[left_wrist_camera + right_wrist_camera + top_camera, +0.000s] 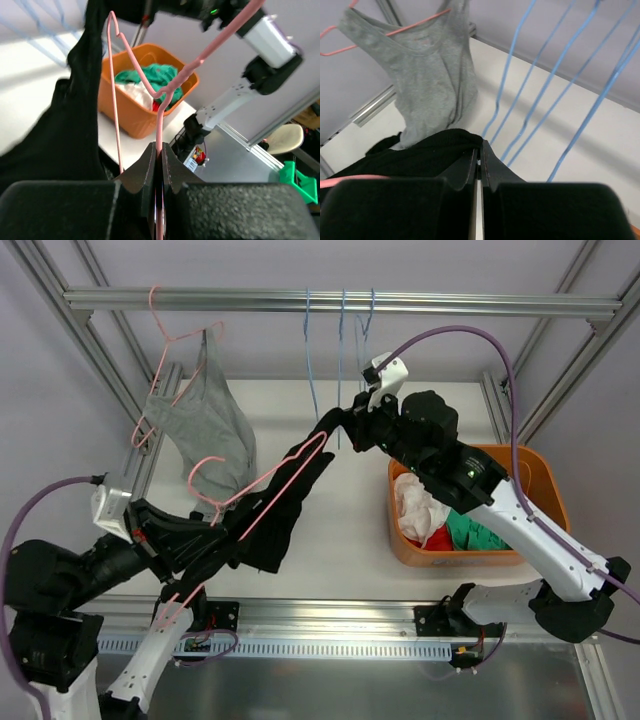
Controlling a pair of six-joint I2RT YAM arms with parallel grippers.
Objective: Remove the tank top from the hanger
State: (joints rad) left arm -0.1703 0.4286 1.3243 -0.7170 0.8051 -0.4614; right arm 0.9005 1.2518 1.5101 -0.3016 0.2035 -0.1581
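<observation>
A black tank top (pixel 285 505) hangs on a pink wire hanger (pixel 270 480) stretched between my two arms above the table. My left gripper (pixel 200 540) is shut on the hanger's shoulder wire, which runs up from the jaws in the left wrist view (pixel 159 120). The black top hangs to the left of it there (pixel 55 145). My right gripper (pixel 345 425) is shut on the top's upper edge. In the right wrist view the black fabric (pixel 420 155) bunches over the closed gripper (pixel 481 146).
A grey tank top (pixel 205 425) hangs on another pink hanger (pixel 165 340) from the top rail at the left. Blue hangers (pixel 340 340) hang from the rail's middle. An orange basket (pixel 545 475) of clothes stands at the right.
</observation>
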